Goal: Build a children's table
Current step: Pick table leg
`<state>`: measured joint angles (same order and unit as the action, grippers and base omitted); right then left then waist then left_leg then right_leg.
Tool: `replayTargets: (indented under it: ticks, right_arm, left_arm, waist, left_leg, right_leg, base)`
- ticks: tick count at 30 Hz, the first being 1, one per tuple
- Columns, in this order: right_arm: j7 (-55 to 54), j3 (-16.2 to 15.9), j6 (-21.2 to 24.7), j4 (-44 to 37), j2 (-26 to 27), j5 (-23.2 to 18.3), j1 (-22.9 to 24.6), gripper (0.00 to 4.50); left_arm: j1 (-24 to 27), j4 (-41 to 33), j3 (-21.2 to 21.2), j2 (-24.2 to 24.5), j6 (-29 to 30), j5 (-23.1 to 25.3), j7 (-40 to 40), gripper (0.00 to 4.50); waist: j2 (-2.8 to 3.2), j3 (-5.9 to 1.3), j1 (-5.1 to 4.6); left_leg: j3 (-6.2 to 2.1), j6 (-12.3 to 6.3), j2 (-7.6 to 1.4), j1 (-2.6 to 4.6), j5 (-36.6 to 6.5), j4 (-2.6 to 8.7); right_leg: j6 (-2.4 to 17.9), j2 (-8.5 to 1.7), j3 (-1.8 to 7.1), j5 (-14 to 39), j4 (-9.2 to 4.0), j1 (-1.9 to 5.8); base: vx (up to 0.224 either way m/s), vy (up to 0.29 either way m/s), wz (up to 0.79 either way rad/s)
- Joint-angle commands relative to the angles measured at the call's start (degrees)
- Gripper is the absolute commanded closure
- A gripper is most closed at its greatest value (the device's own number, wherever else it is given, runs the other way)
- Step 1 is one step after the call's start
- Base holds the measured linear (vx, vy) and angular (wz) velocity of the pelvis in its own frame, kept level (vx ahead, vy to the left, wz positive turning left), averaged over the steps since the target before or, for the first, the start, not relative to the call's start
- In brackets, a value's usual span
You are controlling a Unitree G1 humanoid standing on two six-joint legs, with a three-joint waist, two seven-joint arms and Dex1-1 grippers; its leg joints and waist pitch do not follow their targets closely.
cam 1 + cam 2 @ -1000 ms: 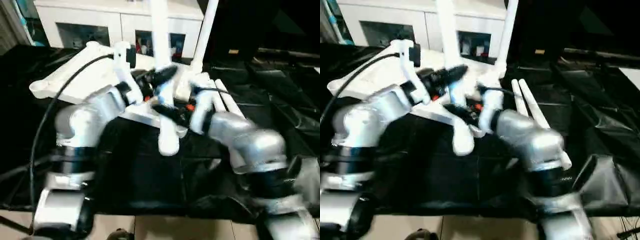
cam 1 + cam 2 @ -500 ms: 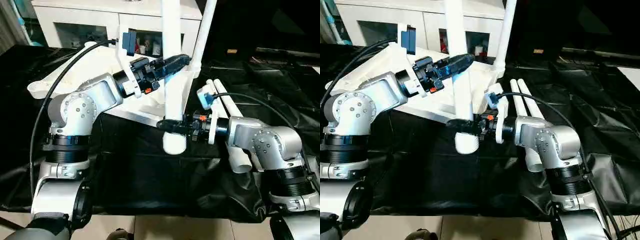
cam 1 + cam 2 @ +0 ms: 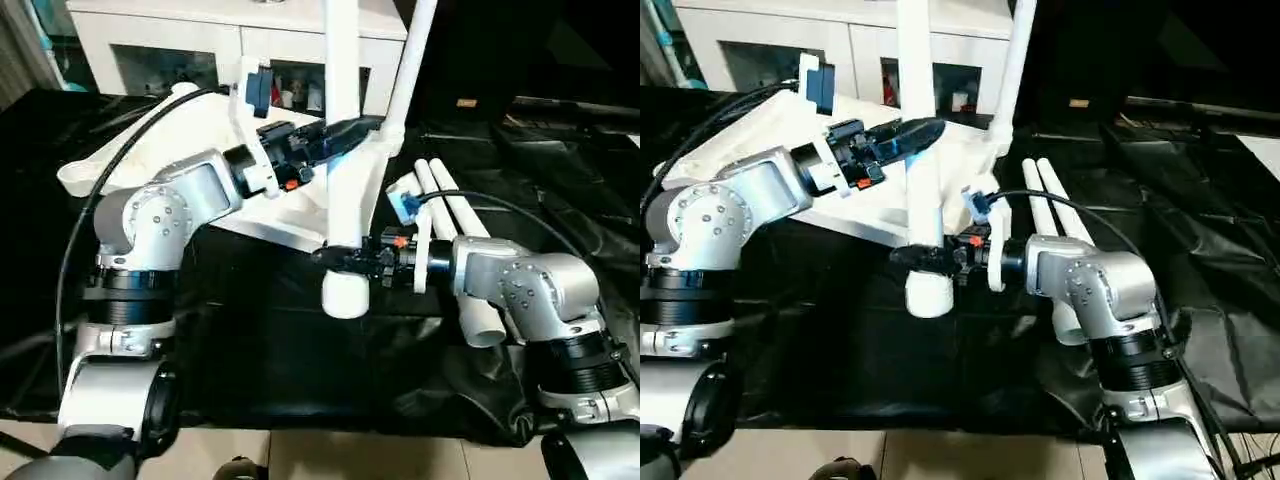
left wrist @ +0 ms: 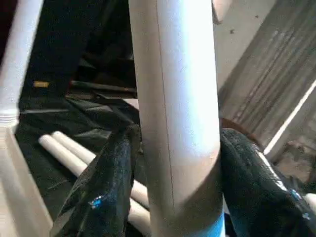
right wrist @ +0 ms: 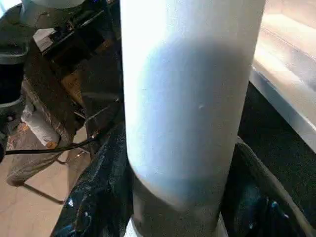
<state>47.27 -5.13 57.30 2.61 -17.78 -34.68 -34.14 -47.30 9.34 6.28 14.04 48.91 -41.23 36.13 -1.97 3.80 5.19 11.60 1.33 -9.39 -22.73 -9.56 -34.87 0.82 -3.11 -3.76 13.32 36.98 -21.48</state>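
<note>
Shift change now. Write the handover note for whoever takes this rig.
Left gripper: around the upright leg high up; grip unclear.
Right gripper: around the same leg near its lower end; grip unclear.
Tabletop: upside down on the black sheet.
Done: one leg standing in the far corner socket.
Left: seat the held leg, then the two spare legs lying beside the right arm.

No lettering, label, brand, number or sign can be read anywhere here. Small items stand behind the glass doors of the white cabinet (image 3: 240, 50), too far off and too blurred to make out any print.
</note>
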Motion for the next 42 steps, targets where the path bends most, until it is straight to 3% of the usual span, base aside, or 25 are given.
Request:
replayTargets:
  ticks: [1,4,6,16,22,23,26,28,34,42]
  right_arm:
    - [-0.1,-0.1,-0.8,-0.6,-0.7,0.4,-0.8,2.63]
    - [-0.1,-0.2,-1.1,-0.4,-0.7,0.6,-1.0,2.63]
    - [-0.1,-0.3,-1.2,-0.3,-0.7,0.7,-1.0,2.63]
    - [0.3,-1.0,-2.0,0.0,-0.9,1.7,-1.2,2.63]
    - [-0.5,-1.5,-7.3,0.5,-0.5,4.2,-1.2,2.63]
    - [-0.4,-0.2,-6.2,1.2,0.1,2.6,-1.7,2.07]
    - [0.0,0.4,-4.9,1.3,0.1,1.5,-2.1,1.93]
    - [0.2,0.0,-5.4,1.2,-0.5,2.2,-2.3,1.59]
    - [5.1,-0.7,-4.7,0.3,-3.3,1.2,-2.3,1.56]
    - [7.3,-2.3,-4.6,1.1,-5.6,1.6,-2.3,1.56]
  left_arm:
    - [0.8,-1.4,-1.0,-0.1,1.0,-0.3,0.4,2.05]
    - [0.9,-1.6,-0.7,0.0,1.6,-0.6,0.1,2.03]
    - [0.9,-1.6,-0.8,0.1,1.7,-0.7,0.3,2.5]
    - [3.0,-5.0,-3.5,0.4,3.1,-1.6,4.0,2.72]
    - [2.1,-3.9,-2.7,0.1,2.1,-1.3,3.6,2.72]
    - [1.9,-3.7,-2.5,0.4,2.0,-1.3,3.7,2.73]
    - [1.7,-3.5,-2.4,0.7,1.9,-1.3,4.1,2.73]
    - [1.6,-3.4,-2.5,1.0,1.9,-1.2,4.6,2.73]
    - [1.2,-3.3,-3.4,2.1,1.7,-0.9,6.5,2.73]
    - [0.9,-3.3,-3.2,2.2,1.8,-1.1,7.2,2.73]
  waist:
    - [-0.2,-4.43,0.04]
    - [-0.17,-4.37,0.01]
    - [-0.23,-4.33,0.02]
    - [-0.09,-4.37,-0.05]
    - [-0.14,-4.36,-0.08]
    - [-0.11,-4.4,-0.09]
    - [0.03,-4.41,-0.05]
    - [-0.01,-4.42,-0.06]
    - [-0.06,-4.38,0.05]
    - [-0.14,-4.46,0.02]
  left_leg:
    - [-2.14,0.48,-4.37,1.74,-4.0,3.51]
    - [-2.09,0.51,-4.3,1.82,-4.5,3.49]
    - [-2.12,0.62,-4.36,1.82,-5.0,3.53]
    - [-2.12,0.69,-4.37,1.81,-4.7,3.53]
    - [-2.12,1.01,-4.33,1.79,-5.0,3.53]
    - [-2.11,0.8,-4.3,1.84,-4.8,3.5]
    - [-2.11,0.35,-4.33,1.87,-4.6,3.48]
    - [-2.14,0.31,-4.31,1.79,-4.4,3.51]
    - [-2.11,0.17,-4.32,1.81,-5.0,3.47]
    - [-2.09,-0.39,-4.31,1.81,-4.3,3.32]
  right_leg:
    - [11.7,-6.11,3.57,1.2,-4.17,2.48]
    - [12.0,-6.04,3.56,1.7,-4.28,2.37]
    - [11.8,-6.12,3.59,2.6,-4.37,2.4]
    - [11.9,-6.0,3.59,1.8,-4.24,2.37]
    - [11.5,-6.02,3.61,2.1,-4.26,2.37]
    - [11.6,-6.01,3.62,1.8,-4.24,2.39]
    - [12.0,-5.98,3.61,1.1,-4.16,2.33]
    - [12.2,-5.97,3.55,1.0,-4.12,2.41]
    - [11.8,-5.96,3.58,1.5,-4.21,2.51]
    - [12.6,-5.96,3.53,1.0,-4.13,2.46]
  base:
    - [0.0,0.0,0.0]
    - [0.0,0.0,0.0]
    - [0.0,0.0,0.0]
    - [0.0,0.0,0.0]
    - [0.0,0.0,0.0]
    - [0.0,0.0,0.0]
    - [0.0,0.0,0.0]
    - [0.0,0.0,0.0]
    - [0.0,0.0,0.0]
    - [0.0,0.0,0.0]
